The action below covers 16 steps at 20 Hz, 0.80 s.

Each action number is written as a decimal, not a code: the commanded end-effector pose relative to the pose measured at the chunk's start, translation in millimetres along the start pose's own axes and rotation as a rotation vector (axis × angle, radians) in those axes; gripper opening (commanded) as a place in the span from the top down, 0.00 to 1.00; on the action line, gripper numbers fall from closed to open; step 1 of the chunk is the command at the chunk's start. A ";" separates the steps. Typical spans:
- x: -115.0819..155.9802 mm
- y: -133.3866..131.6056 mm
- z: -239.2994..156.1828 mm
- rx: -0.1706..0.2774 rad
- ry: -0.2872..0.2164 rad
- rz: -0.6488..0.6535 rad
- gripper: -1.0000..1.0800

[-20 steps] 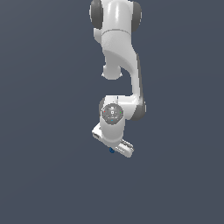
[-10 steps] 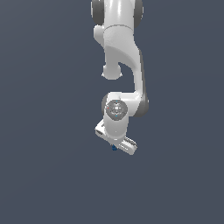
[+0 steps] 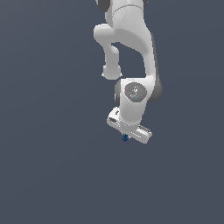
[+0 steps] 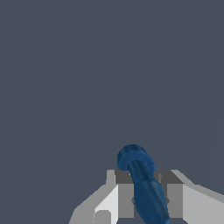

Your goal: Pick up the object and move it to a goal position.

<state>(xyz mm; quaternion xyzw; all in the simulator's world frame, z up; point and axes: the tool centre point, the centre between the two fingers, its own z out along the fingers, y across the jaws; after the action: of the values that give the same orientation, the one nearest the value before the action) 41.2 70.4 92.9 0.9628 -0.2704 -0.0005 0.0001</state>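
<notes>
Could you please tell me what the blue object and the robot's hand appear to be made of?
The object looks like smooth dark blue plastic or rubber: uniform colour with soft shading, though a render leaves it open. The hand looks like matte white and grey moulded plastic or painted metal, with flat, unshiny faces.

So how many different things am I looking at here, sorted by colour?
White: 1, the white jointed robot arm with its gripper
Dark blue: 1, the small rounded dark blue object between the fingers
Total: 2

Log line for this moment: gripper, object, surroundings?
gripper: fingers shut on object | object: dark blue, held | surroundings: plain grey, no goal marker visible
</notes>
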 end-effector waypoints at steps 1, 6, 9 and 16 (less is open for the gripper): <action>-20.9 -10.9 -14.9 0.001 0.001 -0.001 1.00; -58.1 -30.5 -41.7 0.001 0.001 -0.001 1.00; -76.8 -41.2 -55.7 0.000 0.001 -0.001 1.00; -101.2 -55.7 -74.3 0.000 0.001 -0.001 1.00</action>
<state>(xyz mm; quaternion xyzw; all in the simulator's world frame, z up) -14.0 167.5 164.5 0.9631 -0.2691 0.0004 -0.0003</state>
